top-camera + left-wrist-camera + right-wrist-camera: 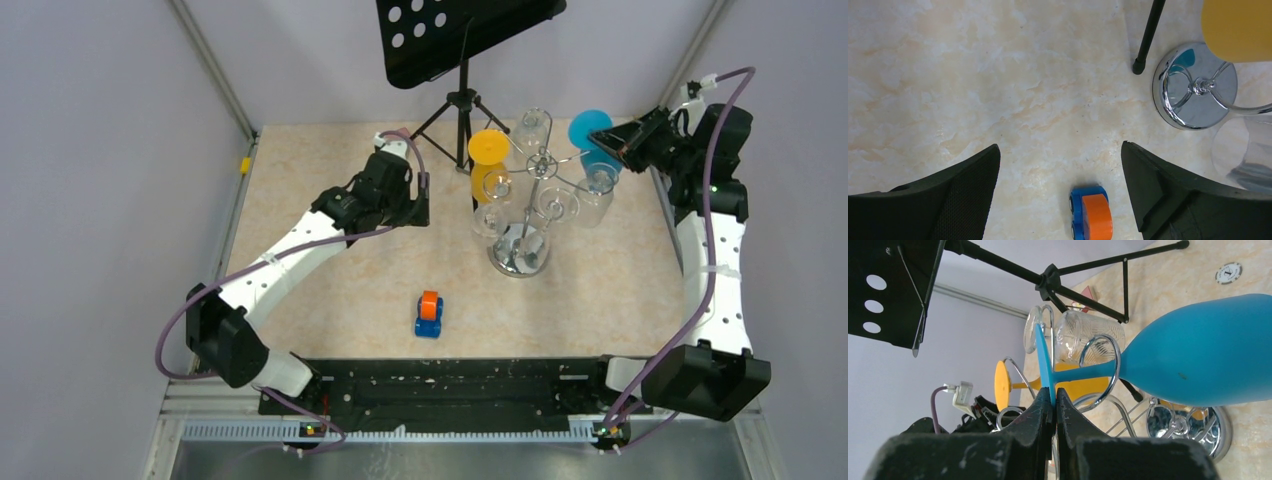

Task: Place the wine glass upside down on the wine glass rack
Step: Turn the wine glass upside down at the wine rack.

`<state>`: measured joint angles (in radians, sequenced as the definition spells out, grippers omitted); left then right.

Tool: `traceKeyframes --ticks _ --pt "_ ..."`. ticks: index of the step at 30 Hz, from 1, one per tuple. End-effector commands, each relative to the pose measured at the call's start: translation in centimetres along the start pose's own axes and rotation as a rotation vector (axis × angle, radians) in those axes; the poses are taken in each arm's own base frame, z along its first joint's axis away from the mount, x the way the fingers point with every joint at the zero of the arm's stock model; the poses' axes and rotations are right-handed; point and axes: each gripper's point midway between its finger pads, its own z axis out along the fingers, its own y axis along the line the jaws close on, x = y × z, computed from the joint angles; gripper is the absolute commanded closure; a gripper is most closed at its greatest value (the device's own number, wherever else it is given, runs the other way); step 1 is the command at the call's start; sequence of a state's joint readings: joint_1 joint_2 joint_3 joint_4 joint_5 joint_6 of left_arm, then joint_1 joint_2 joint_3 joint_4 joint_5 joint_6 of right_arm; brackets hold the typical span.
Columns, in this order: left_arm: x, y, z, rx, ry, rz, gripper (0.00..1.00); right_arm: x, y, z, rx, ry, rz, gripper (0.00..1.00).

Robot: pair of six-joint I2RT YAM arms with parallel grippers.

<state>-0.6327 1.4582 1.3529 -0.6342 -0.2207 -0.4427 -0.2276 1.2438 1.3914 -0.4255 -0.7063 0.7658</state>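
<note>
Right pincer clamped on foot of blue wine glass, stem in wine glass rack hook, left pincer wide

Beige marbled counter: blue-and-orange toy car just nearward of the left hand, wine glass rack and music stand to its right.

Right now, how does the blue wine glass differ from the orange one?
The blue wine glass has its foot pinched by the shut right gripper; the orange wine glass hangs untouched. On the wine glass rack, blue sits right, orange left. Both hang foot-up.
</note>
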Motion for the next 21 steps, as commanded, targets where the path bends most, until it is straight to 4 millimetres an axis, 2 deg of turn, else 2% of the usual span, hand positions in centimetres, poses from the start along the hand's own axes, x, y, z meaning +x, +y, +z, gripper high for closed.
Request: traceKeyframes --ticks 1,8,21 --pt "-2.3 -1.3 -0.6 0.056 -0.057 -0.015 0.07 -3.1 2.1 -0.2 -0.047 -0.087 -0.097 1.0" --pt "-2.1 -1.3 -0.6 0.059 -0.053 -0.028 0.07 -3.4 2.1 0.7 -0.069 -0.056 -0.082 1.0" --pt "-2.0 -1.5 -0.4 0.065 -0.047 -0.027 0.08 -2.2 2.0 0.7 -0.088 0.011 -0.065 0.98"
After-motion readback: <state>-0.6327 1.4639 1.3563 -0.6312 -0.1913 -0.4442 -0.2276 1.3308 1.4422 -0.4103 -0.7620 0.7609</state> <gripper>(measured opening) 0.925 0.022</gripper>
